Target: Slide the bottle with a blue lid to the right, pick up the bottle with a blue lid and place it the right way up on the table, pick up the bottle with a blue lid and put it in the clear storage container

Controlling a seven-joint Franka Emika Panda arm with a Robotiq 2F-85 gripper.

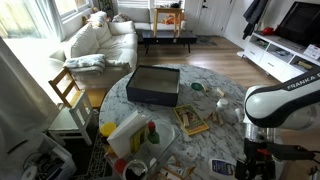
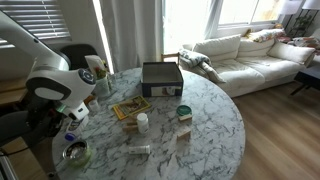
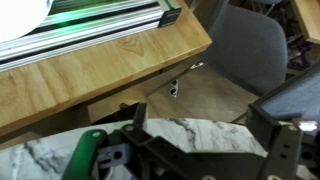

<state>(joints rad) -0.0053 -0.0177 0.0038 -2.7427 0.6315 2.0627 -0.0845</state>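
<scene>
Gripper [image 1: 256, 163] hung low over the rim of the round marble table [image 1: 205, 78], jaws spread wide and nothing between them. In the wrist view its two dark fingers [image 3: 272, 150] framed only a strip of bare marble, with a wooden desk [image 3: 90, 70] and a grey chair [image 3: 245, 45] beyond the table's edge.

The bottle with a blue lid [image 1: 222, 166] was, as far as so small a picture allowed, the white-and-blue thing lying on the marble just beside the gripper. It lay apart from the gripper, on the side toward the table's middle.

Farther out from the gripper lay a flat book [image 1: 190, 121] with a yellowish cover, and past it a red-and-green item [image 1: 152, 132] stood near a white bag [image 1: 125, 130]. A small white bottle [image 2: 142, 122] stood upright between the book and the table's middle.

The storage container [image 1: 153, 85], its walls looking dark from both exterior views, sat well away from the gripper across the table, open at the top. Beyond the table, far from the gripper, stood a pale sofa [image 1: 100, 40].
</scene>
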